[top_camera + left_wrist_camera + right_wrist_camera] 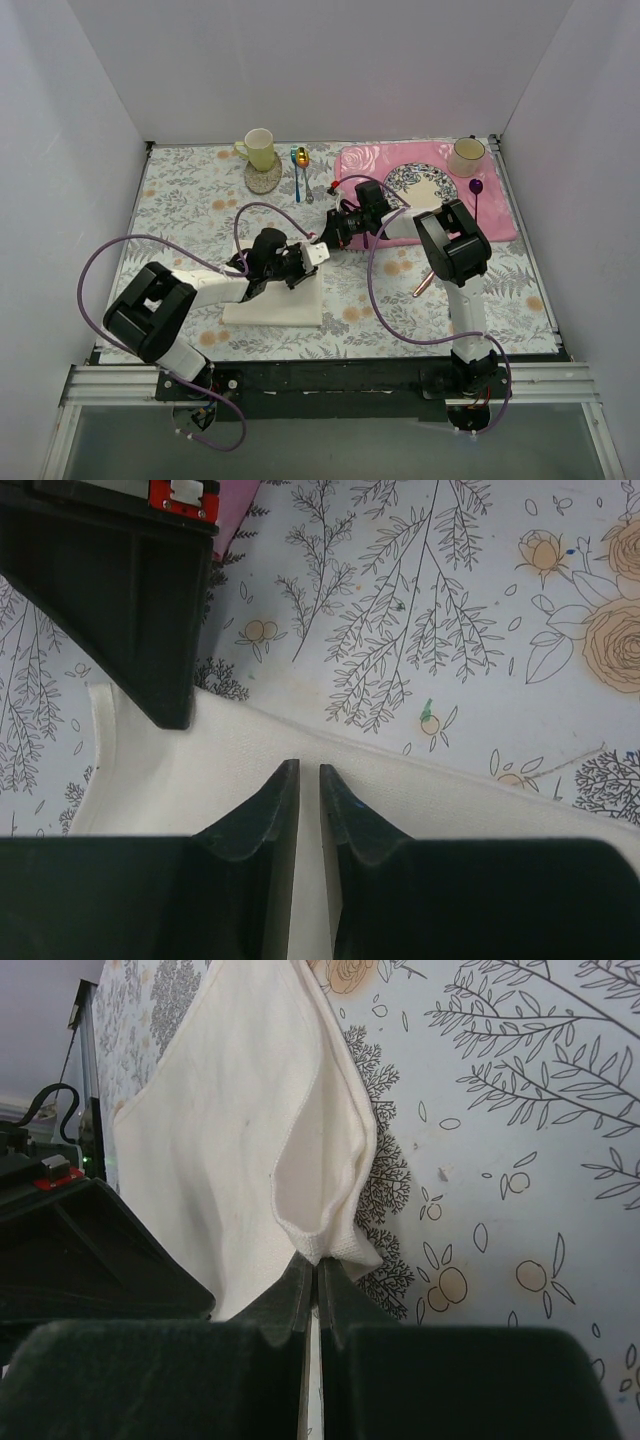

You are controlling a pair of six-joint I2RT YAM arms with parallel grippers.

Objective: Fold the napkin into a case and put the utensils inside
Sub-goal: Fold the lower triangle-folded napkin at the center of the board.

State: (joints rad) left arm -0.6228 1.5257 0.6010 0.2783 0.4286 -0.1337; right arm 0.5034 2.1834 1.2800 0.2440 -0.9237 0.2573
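Observation:
The cream napkin (272, 306) lies folded near the table's front left. One corner of it is lifted, with my right gripper (322, 248) shut on that corner. In the right wrist view the hemmed corner of the napkin (325, 1240) sits pinched at the fingertips of that gripper (318, 1263). My left gripper (309, 770) hovers over the napkin (200, 770), its jaws almost together with nothing between them. The right gripper's black body (140, 600) shows just beyond it. The copper knife (422, 285) lies beside the right arm. The gold-bowled spoon (302, 156) lies at the back.
A yellow mug (259, 148) on a coaster stands at the back. A pink placemat (360, 165) carries a patterned plate (412, 183), a cup (466, 154) and a purple spoon (477, 196). A blue-handled spoon (297, 186) lies by the gold one.

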